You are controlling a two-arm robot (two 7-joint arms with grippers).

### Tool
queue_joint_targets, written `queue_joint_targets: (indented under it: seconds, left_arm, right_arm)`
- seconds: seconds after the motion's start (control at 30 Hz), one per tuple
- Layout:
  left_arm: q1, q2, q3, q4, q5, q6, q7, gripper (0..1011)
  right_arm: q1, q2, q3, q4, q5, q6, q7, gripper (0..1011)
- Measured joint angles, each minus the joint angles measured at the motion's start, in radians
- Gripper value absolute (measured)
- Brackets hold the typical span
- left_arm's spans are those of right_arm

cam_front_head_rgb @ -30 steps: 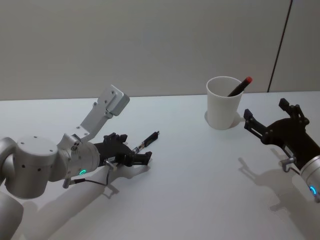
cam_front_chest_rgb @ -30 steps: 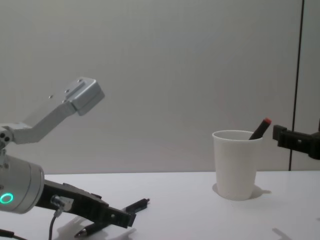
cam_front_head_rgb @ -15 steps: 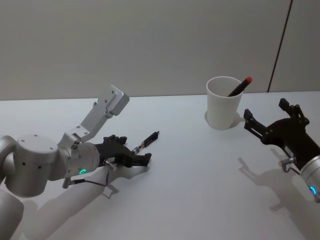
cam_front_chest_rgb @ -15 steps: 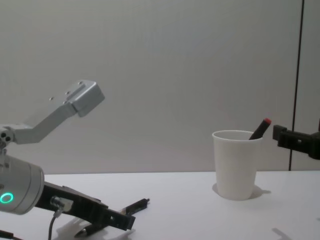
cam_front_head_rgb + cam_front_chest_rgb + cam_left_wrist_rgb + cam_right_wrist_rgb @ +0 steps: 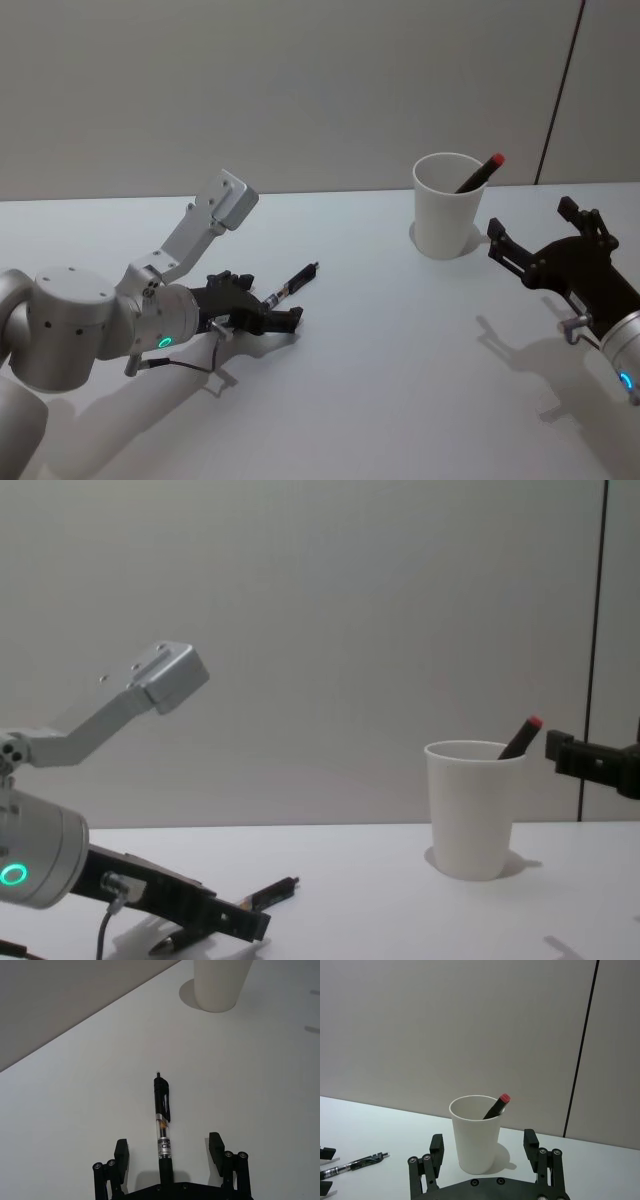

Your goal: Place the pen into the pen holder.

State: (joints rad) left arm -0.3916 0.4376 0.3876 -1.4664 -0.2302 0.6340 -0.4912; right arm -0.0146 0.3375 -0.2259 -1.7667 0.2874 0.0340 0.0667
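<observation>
The left gripper [image 5: 168,1149] has its jaws apart, straddling the slim black-and-clear pen [image 5: 161,1110] lying flat on the smooth white table [image 5: 400,340]. The right gripper [image 5: 531,220], fingers spread, is near the tapered paper pen holder [image 5: 447,205].

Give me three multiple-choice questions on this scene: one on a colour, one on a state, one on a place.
1. What colour is the tip of the leaning pen in the white cup? A) blue B) red C) green
2. How is the right hand? A) open, holding nothing B) shut on a pen C) shut on the cup
3. Where does the black pen lie? A) in the cup B) in the right hand C) on the table, between the left hand's open fingers
1 B: the tip above the rim is red. 2 A: its fingers stand apart, short of the cup. 3 C: it lies flat with a gap to each finger.
</observation>
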Motion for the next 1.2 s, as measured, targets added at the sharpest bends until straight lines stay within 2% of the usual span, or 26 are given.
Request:
queue_joint_targets:
  seconds: [0.23,0.77,1.2]
  left_arm:
    - [-0.005,-0.002,-0.002,0.007,-0.015,0.015,-0.006,1001]
    - [-0.012,-0.008,-0.015,0.023,-0.084,0.038,-0.003,1001]
    - [-0.014,-0.009,-0.018,0.027,-0.102,0.044,0.001,1001]
  right_arm:
    - [0.0,0.0,0.0,0.0,0.0,0.0,0.0,1002]
    - [0.0,0.0,0.0,0.0,0.0,0.0,0.0,1002]
    - [0.0,0.0,0.0,0.0,0.0,0.0,0.0,1002]
